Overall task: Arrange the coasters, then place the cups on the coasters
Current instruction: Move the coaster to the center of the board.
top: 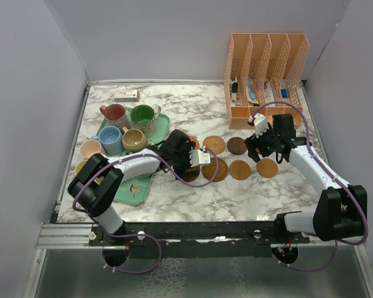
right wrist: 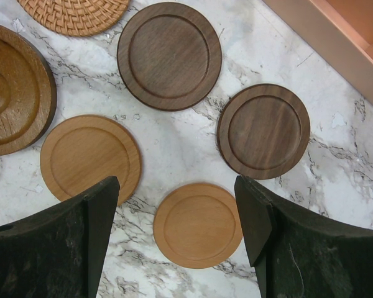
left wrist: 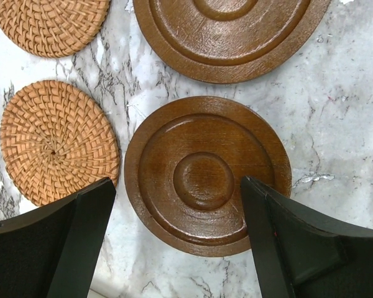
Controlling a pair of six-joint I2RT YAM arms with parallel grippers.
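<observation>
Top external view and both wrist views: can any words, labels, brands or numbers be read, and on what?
No text is readable.
Small box at the table's far left: some print, too small and blurred to read.
Items in the peach organizer: possible labels, too small to read.
Coasters in both wrist views: no writing.

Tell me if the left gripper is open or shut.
Open: the left gripper has its fingers wide apart, a ringed brown coaster showing between them.

Mugs crowd tray, organizer walls far right
</observation>
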